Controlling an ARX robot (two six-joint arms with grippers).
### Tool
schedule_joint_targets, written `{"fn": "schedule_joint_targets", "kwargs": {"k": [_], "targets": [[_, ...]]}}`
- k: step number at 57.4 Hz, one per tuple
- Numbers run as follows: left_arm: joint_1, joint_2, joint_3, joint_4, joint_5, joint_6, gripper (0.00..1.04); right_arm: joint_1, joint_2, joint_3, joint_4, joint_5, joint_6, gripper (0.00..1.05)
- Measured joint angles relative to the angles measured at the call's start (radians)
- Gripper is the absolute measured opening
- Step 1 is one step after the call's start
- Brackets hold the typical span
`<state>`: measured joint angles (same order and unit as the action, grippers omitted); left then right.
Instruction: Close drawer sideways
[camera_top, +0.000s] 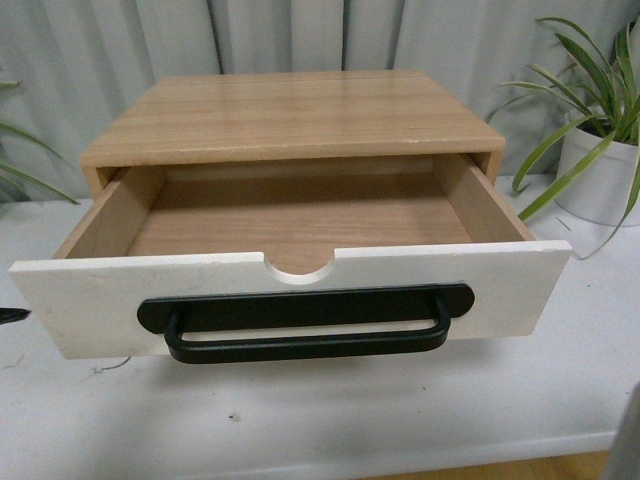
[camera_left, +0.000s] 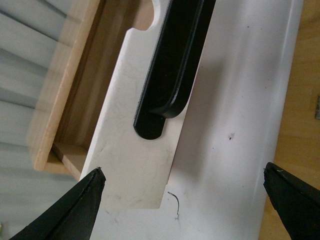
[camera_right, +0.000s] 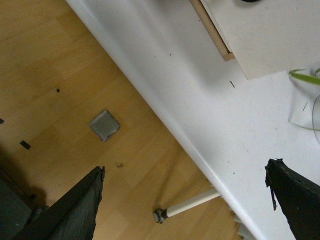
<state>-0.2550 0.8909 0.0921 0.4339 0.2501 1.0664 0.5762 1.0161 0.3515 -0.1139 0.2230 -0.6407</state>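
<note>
One drawer (camera_top: 300, 225), pulled far out of its wooden cabinet (camera_top: 290, 115), front close to the table (camera_top: 400, 420) edge, table showing past both ends. Left gripper (camera_left: 184, 172) spread wide, empty, at the front's corner. Right gripper (camera_right: 185, 167) likewise, over the table edge.

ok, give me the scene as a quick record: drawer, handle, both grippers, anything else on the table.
drawer: open, pulled out of the wooden case, nothing seen inside
handle: black bar on the white front, untouched
left gripper: open, empty, by one end of the drawer front
right gripper: open, empty, over the table edge, apart from the drawer
other: potted plant on the table, right of the case
</note>
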Motion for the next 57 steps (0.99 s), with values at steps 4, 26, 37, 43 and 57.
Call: {"fn": "schedule_joint_targets", "kwargs": {"k": [4,26,37,43,57], "targets": [[-0.013,0.085,0.008,0.062,-0.012,0.027,0.98,0.000,0.046,0.013,0.038,0.008,-0.060,0.98],[-0.017,0.368,0.065,0.207,-0.037,0.060,0.98,-0.029,0.301,0.161,0.155,-0.051,-0.244,0.98],[-0.010,0.446,0.095,0.251,-0.037,0.068,0.98,-0.044,0.376,0.220,0.171,-0.072,-0.253,0.98],[-0.002,0.499,0.126,0.267,-0.028,0.076,0.98,-0.061,0.418,0.249,0.182,-0.086,-0.264,0.98],[0.011,0.579,0.193,0.259,-0.021,0.109,0.98,-0.095,0.489,0.308,0.204,-0.112,-0.288,0.98]]}}
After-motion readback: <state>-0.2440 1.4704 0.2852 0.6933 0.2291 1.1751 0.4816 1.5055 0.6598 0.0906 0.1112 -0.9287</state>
